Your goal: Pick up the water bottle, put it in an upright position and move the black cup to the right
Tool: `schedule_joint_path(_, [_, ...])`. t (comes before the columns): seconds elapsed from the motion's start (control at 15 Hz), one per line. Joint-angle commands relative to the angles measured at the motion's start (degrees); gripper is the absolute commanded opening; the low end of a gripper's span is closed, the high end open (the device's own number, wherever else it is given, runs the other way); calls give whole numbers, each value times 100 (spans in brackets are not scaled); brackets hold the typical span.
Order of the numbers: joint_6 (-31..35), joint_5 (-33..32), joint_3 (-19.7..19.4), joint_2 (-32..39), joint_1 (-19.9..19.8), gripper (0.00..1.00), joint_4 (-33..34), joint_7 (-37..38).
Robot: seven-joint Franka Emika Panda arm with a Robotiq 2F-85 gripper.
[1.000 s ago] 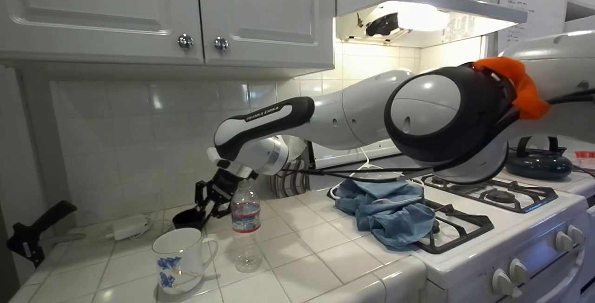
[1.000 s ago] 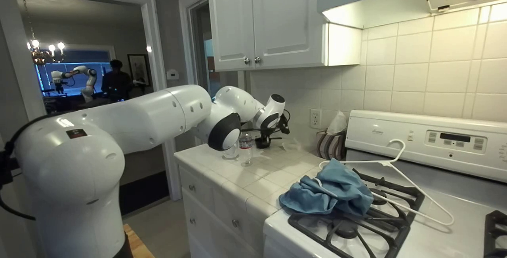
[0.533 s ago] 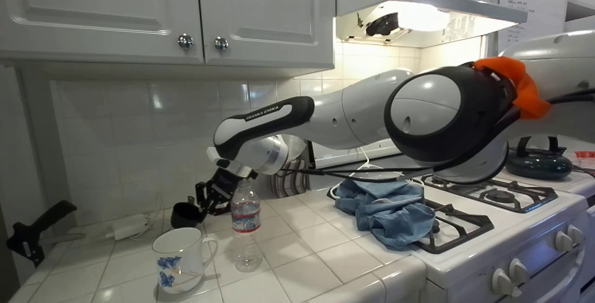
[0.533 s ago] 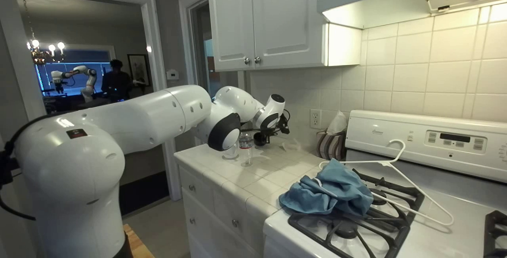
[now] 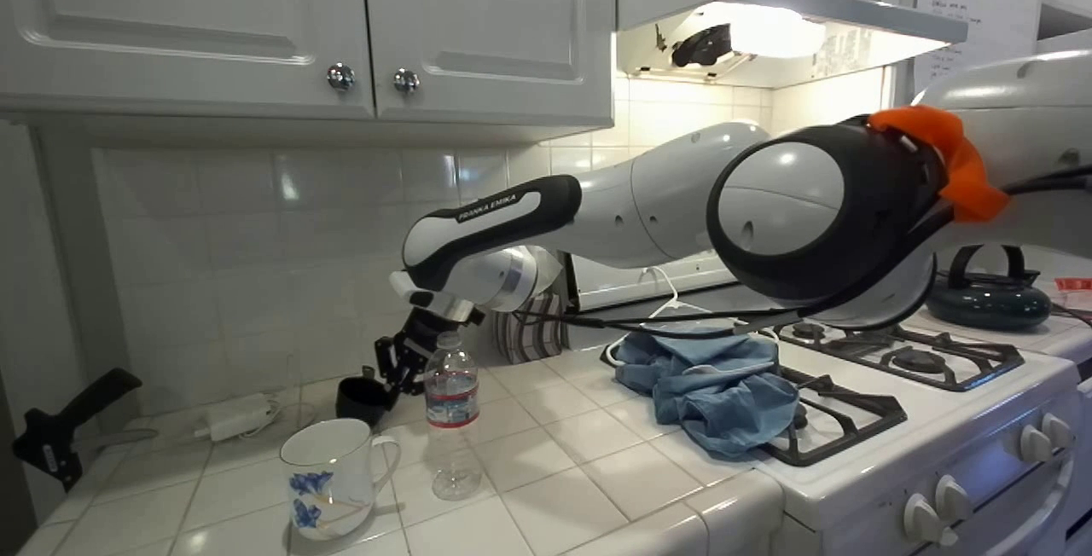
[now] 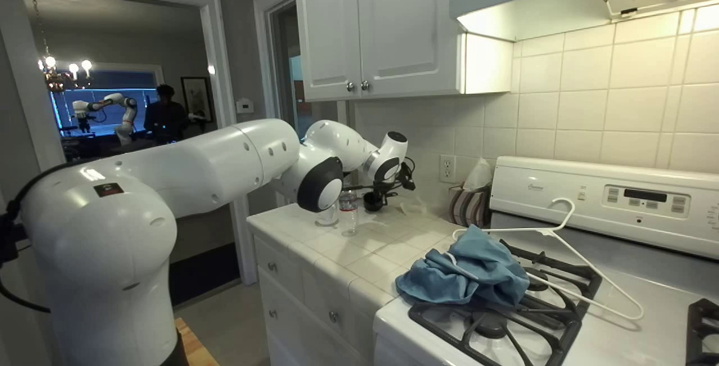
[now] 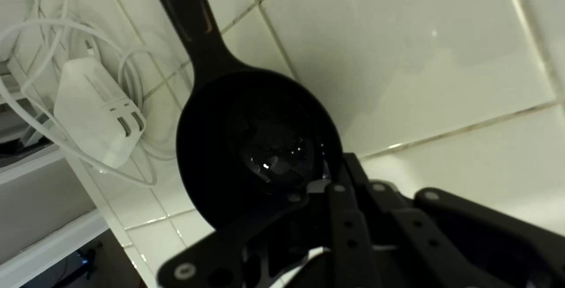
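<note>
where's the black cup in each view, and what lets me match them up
In an exterior view: the black cup is left of centre, below mid-height, behind the white mug.
In an exterior view: the black cup is just right of centre, right of the water bottle.
In the wrist view: the black cup is near the middle, seen from above.
Shared landmark: the gripper, at the black cup in all three.

A home kitchen (a chandelier (image 6: 63, 77) glows beyond the doorway (image 6: 218, 74)): a gas stove (image 5: 926, 404) adjoins the right edge of the tiled counter (image 5: 550, 458), and white cabinets (image 5: 490, 36) hang above its back edge.
</note>
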Motion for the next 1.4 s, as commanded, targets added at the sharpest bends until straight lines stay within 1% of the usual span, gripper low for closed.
schedule_joint_path(0.0, [169,-152,-332,-118,-1,1,36,311])
schedule_joint_path(0.27, [390,-137,-691,-326,8,1,-190,655])
schedule_joint_path(0.53, [635,-159,-1081,-506,144,1,-511,1249])
schedule_joint_path(0.73, [1349,-134,-1451,-662,316,1,-1064,2007])
schedule_joint_path(0.87, [1999,-149,-1842,-837,483,1,-1586,2709])
schedule_joint_path(0.93, [2401,-164,-2106,-975,611,1,-1906,3136])
schedule_joint_path(1.07, [2942,-167,-2666,-1181,922,1,-2383,3915])
schedule_joint_path(1.27, [3305,-177,-3570,-1635,1501,1,-3075,5007])
schedule_joint_path(1.33, [3380,-564,-3596,-1788,1560,1,-3321,5469])
